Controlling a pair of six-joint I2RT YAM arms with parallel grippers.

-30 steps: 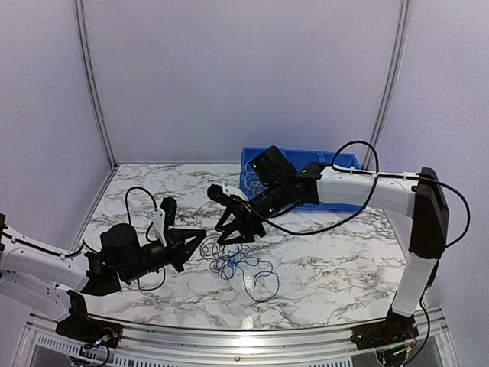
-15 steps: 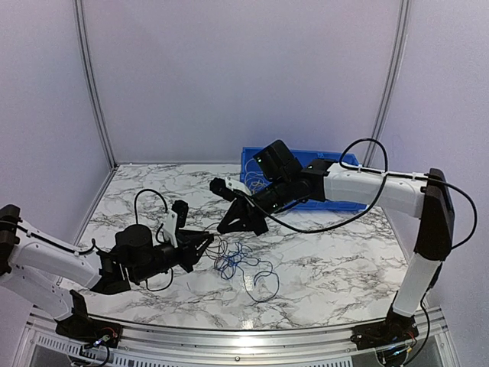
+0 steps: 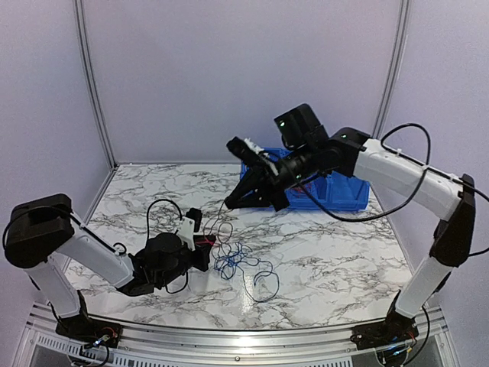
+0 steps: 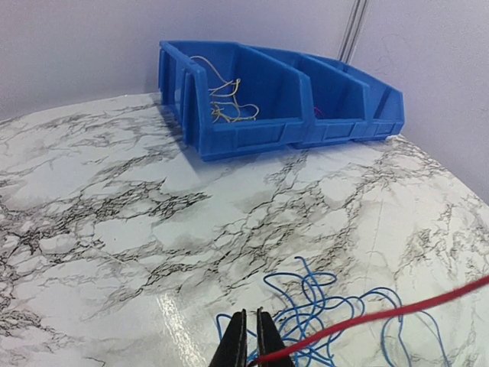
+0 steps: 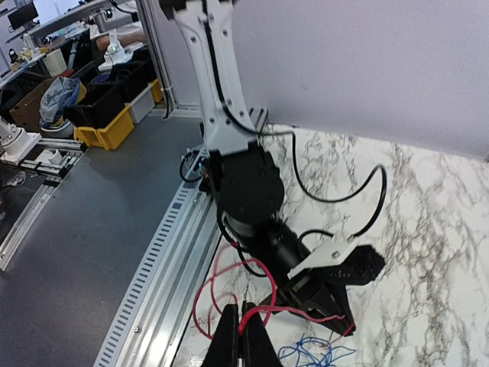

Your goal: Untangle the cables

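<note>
The cables lie mid-table: a blue bunch [image 3: 233, 261] with a dark loop [image 3: 263, 284] trailing towards the near edge. A red wire [image 3: 221, 222] rises out of it. My left gripper [image 3: 208, 248] sits low at the bunch's left edge, shut on one end of the red wire [image 4: 382, 313], with the blue bunch [image 4: 344, 302] just ahead of its tips [image 4: 250, 340]. My right gripper [image 3: 231, 205] hangs above the bunch, shut on the red wire [image 5: 221, 279], which loops below its tips [image 5: 239, 325] and runs to the left gripper [image 5: 336, 294].
Three blue bins [image 3: 355, 200] stand at the back right, partly behind my right arm. In the left wrist view the nearest bin [image 4: 244, 134] holds yellow-white wires [image 4: 225, 99]. The left arm's thick black cord [image 3: 157, 210] arches over the table at the left.
My right gripper has risen and moved back with the red wire. My left gripper has moved right up to the bunch. The red wire now runs between the two grippers.
</note>
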